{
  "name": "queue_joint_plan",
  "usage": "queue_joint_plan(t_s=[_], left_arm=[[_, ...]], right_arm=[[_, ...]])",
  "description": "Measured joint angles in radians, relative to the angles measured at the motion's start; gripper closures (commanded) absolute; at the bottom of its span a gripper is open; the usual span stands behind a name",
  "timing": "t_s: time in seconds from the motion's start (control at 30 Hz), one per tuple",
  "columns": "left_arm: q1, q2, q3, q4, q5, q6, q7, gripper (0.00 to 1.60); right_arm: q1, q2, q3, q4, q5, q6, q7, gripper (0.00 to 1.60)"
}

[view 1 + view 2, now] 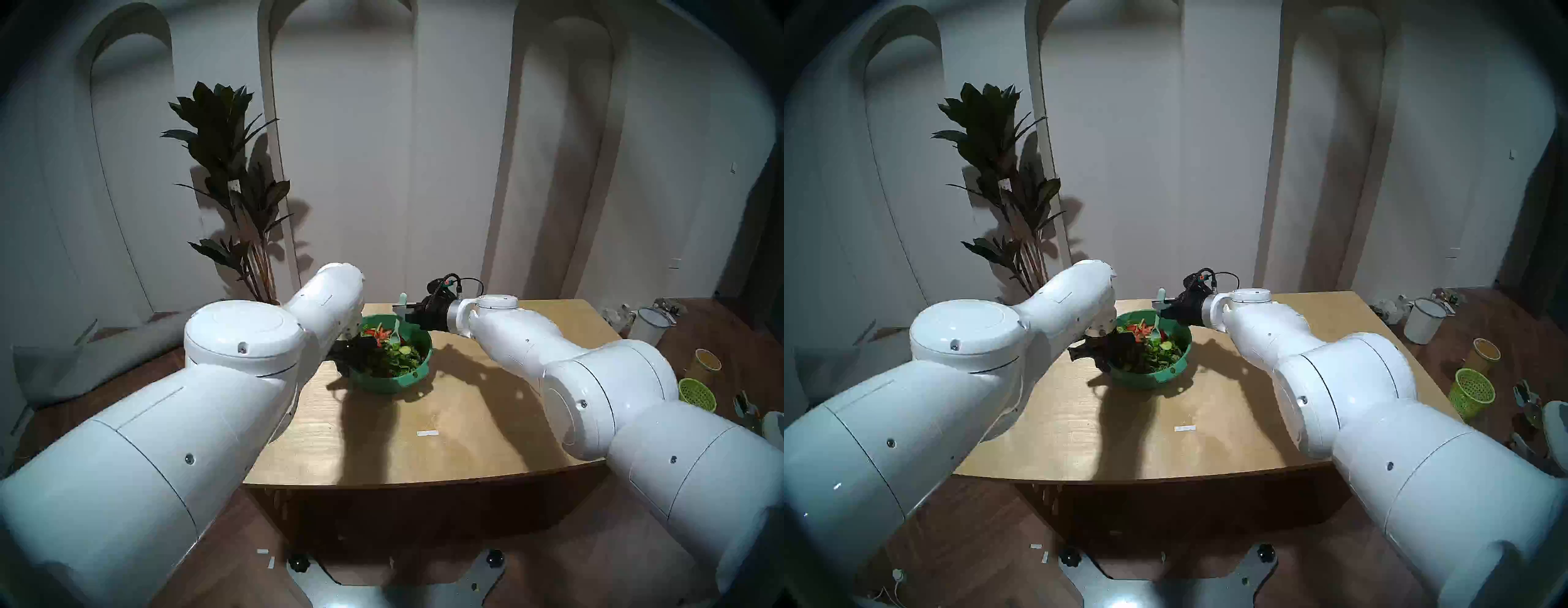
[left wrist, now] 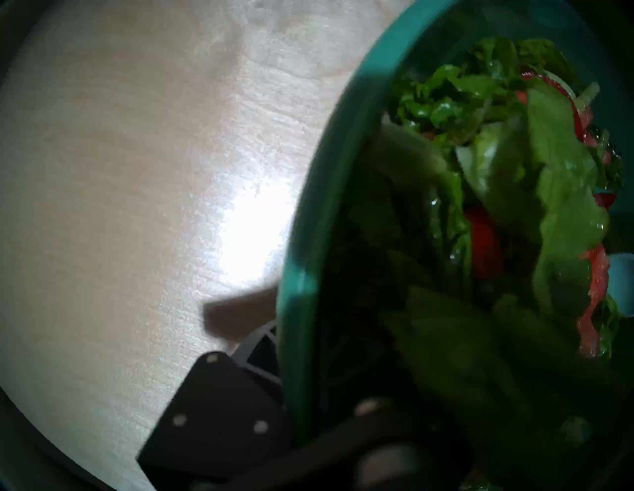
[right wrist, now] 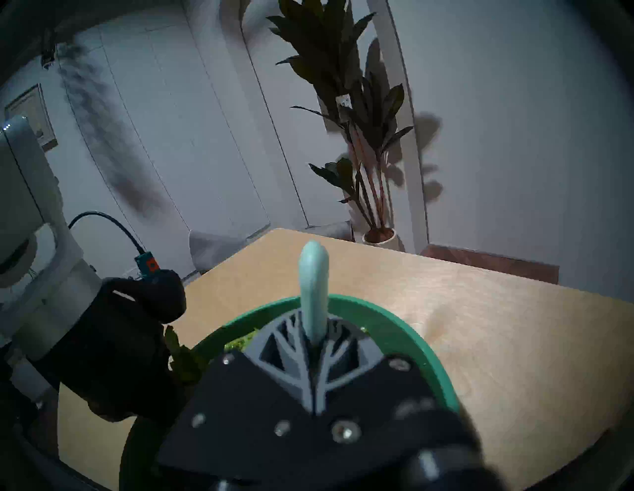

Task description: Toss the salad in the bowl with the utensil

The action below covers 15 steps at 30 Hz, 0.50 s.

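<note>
Near the far edge of the tabletop the bowl of salad is gripped at its left rim by the closed left gripper, the spoon, dipped into the salad, is clamped by its handle in the closed right gripper, and no writing can be read

left pincer points straight down, clamped tight; right pincer lies near level, closed.

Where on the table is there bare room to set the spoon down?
Bare wood lies between the bowl and the table's near edge, around the white tape strip, and at the far right corner. It is crowded at the bowl, where both arms meet.
</note>
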Motion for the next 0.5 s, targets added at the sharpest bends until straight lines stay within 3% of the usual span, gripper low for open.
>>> queue_joint_plan(t_s=[0.5], left_arm=[[0.0,-0.003,0.0,0.0,0.012,0.0,-0.001,1.6]], right_arm=[[0.038,0.008,-0.034,-0.066,-0.028,-0.032,0.154,1.6]])
